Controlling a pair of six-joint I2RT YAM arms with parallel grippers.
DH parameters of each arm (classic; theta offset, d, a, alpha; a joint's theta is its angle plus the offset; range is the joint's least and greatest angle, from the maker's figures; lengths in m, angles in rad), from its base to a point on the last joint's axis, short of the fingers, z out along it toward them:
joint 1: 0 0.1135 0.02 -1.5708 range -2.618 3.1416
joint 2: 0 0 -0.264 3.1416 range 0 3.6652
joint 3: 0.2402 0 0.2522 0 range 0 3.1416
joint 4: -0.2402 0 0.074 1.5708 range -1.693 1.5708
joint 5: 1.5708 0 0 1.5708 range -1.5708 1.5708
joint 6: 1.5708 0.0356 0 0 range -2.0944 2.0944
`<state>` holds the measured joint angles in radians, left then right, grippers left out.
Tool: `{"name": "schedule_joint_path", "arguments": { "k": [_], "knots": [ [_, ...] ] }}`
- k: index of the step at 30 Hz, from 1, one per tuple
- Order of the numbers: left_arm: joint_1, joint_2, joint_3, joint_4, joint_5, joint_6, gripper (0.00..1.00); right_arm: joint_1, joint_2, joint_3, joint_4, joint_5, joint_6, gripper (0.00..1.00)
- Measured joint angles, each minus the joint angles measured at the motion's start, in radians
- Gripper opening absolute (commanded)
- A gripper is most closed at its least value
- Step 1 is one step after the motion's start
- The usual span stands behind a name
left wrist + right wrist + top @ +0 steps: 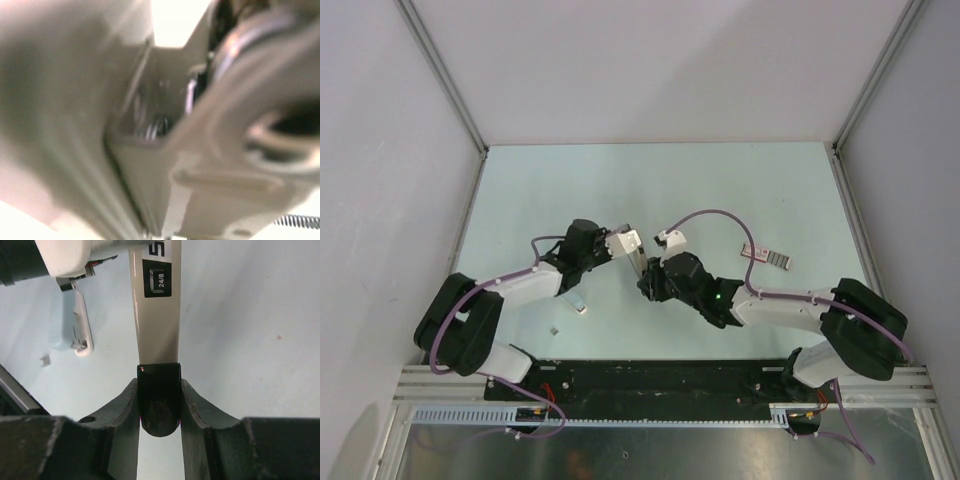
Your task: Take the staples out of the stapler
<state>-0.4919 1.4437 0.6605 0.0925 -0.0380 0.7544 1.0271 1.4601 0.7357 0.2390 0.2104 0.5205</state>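
The stapler [157,315] is held over the worktop [720,190] between the two arms, its black end pinched by the right tool [159,390]. The left tool [620,244] crowds its far end; whether spread or pressed together I cannot tell, since its own view is a blur. The pinch covers only that end, so a sideways tug from the left could twist the stapler loose and drop it.

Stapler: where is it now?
Top view, table centre: the stapler, black end clamped in the right gripper, left gripper at its far end.
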Motion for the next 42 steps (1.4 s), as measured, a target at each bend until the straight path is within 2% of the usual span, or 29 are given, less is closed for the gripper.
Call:
{"name": "schedule_joint_path", "arguments": {
  "k": [11, 16, 20, 24, 30, 37, 42],
  "knots": [
    [-0.1, 0.014, -0.109, 0.288, -0.177, 0.197, 0.08, 0.023, -0.13, -0.121, -0.071, 0.002, -0.042, 0.0],
    [-0.125, 0.015, -0.12, 0.318, -0.204, 0.217, 0.09, 0.024, -0.145, -0.136, -0.071, 0.001, -0.043, 0.0],
    [-0.135, -0.008, -0.1, 0.23, -0.202, 0.159, 0.19, 0.008, -0.147, -0.137, -0.061, -0.019, -0.039, 0.0],
    [-0.136, -0.052, -0.002, 0.008, -0.095, 0.032, 0.31, -0.034, -0.159, -0.125, 0.004, -0.032, -0.006, 0.0],
    [-0.158, -0.177, 0.1, -0.191, 0.21, -0.103, 0.45, -0.115, -0.155, -0.046, 0.035, 0.031, 0.04, 0.0],
    [-0.139, -0.216, 0.137, -0.288, 0.386, -0.202, 0.47, -0.158, -0.128, 0.053, 0.0, 0.042, 0.031, 0.0],
    [0.028, -0.214, 0.212, -0.335, 0.462, -0.338, 0.47, -0.24, -0.064, 0.111, -0.072, 0.04, 0.001, 0.0]
  ]
}}
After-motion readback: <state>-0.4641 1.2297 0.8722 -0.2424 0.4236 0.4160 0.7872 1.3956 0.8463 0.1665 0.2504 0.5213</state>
